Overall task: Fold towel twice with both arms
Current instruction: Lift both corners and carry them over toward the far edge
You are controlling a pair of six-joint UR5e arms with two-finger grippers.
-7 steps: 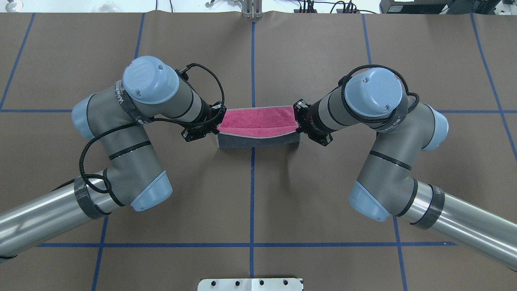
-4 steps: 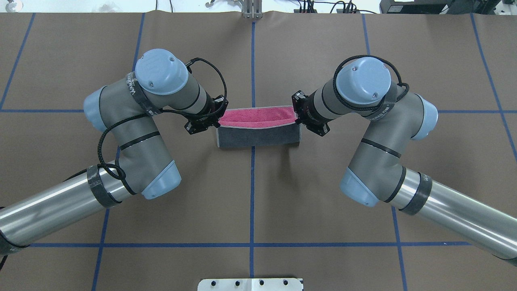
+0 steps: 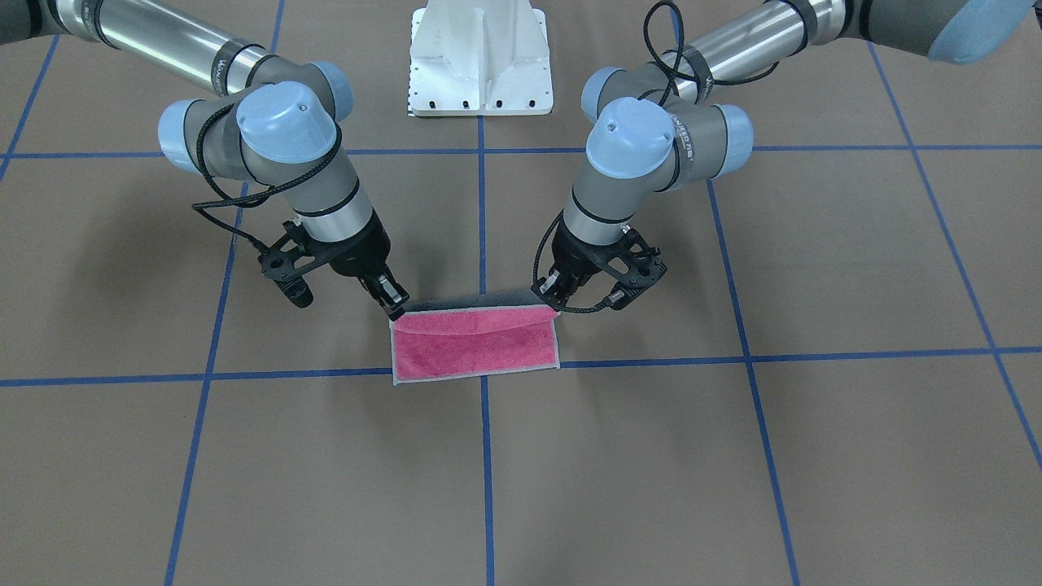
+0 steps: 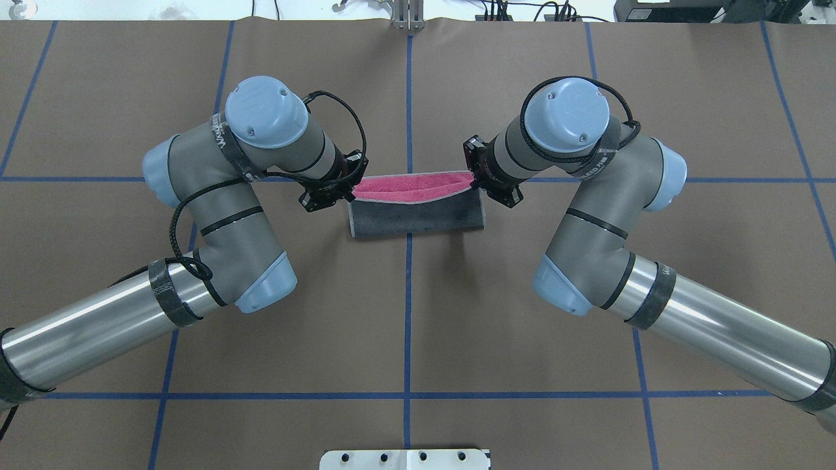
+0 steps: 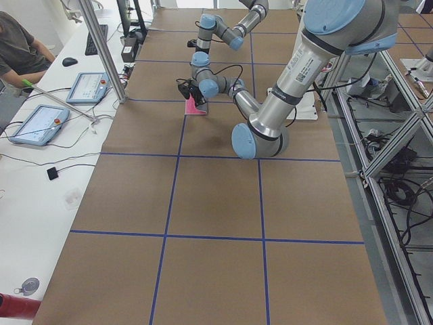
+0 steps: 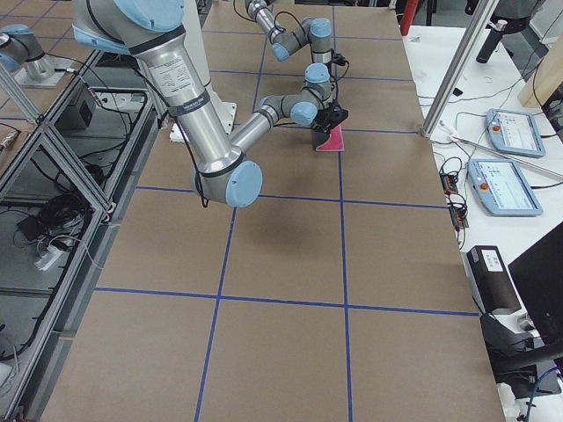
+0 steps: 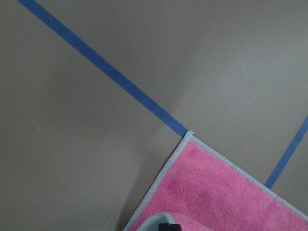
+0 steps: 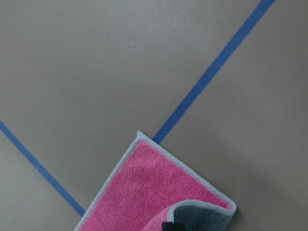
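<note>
Towel (image 4: pixel 418 219) is lying at the middle of the brown table (image 4: pixel 483 326), straddling the centre tape line (image 4: pixel 407 313), with its far edge sitting along the cross tape line (image 4: pixel 65 178). It is lying partly folded. The half nearer the robot is turned up and over, grey face upward, and a strip of the pink face is showing beyond it on the far side. The lower layer is resting flat, pink face up.

Left gripper (image 3: pixel 553 299) is pinching the left corner of the lifted edge, jaws closed narrow on the cloth. The left wrist view is showing a dark fingertip against the curled pale hem. Right gripper (image 3: pixel 396 310) is gripping the right corner of the same edge in like manner, and the right wrist view is showing the grey face curling over at its fingertip. Both grippers are pointing down and inward, one at each end of the towel, with the cloth spanning between them. The lifted edge is sagging slightly in the middle and hanging above the pink layer, short of the far edge. The far corners of the lower layer are lying flat, free of both grippers.

White base plate (image 3: pixel 480 65) is standing on the near side, well apart from the towel.
</note>
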